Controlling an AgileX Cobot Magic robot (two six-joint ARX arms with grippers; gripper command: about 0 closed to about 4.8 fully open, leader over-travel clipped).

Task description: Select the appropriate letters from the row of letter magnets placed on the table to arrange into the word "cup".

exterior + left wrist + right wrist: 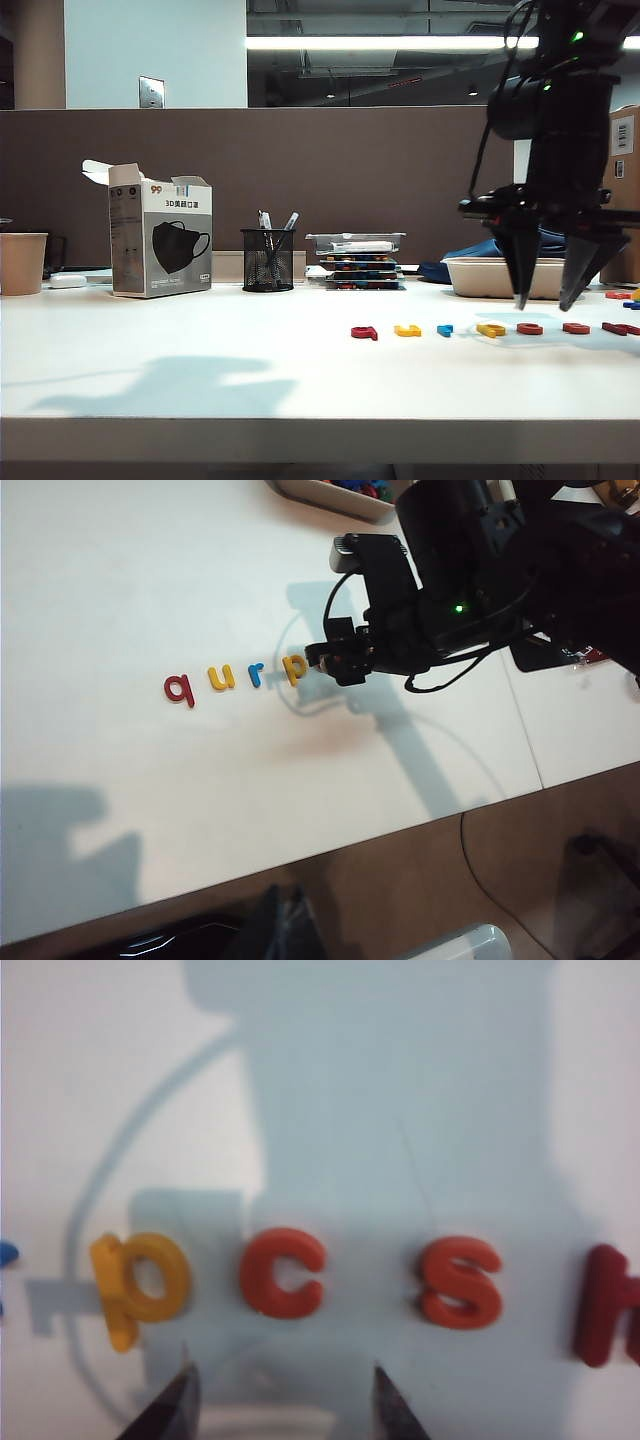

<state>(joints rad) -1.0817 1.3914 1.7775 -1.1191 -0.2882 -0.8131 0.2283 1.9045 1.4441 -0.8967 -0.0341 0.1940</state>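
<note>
Now | right fingers (285, 1400) apart | orange "c" (283, 1272) just beyond tips

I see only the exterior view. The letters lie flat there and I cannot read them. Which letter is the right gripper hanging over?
Observer: The right wrist view shows the open right gripper lined up with the orange-red c.
Operator: Where is the p?
Observer: The yellow p lies directly beside that c.
Operator: And the u? And the left gripper?
Observer: The left wrist view shows the yellow u between the dark red q and the blue r. The left gripper is only a dark shape at that view's edge; it is closed.
</note>
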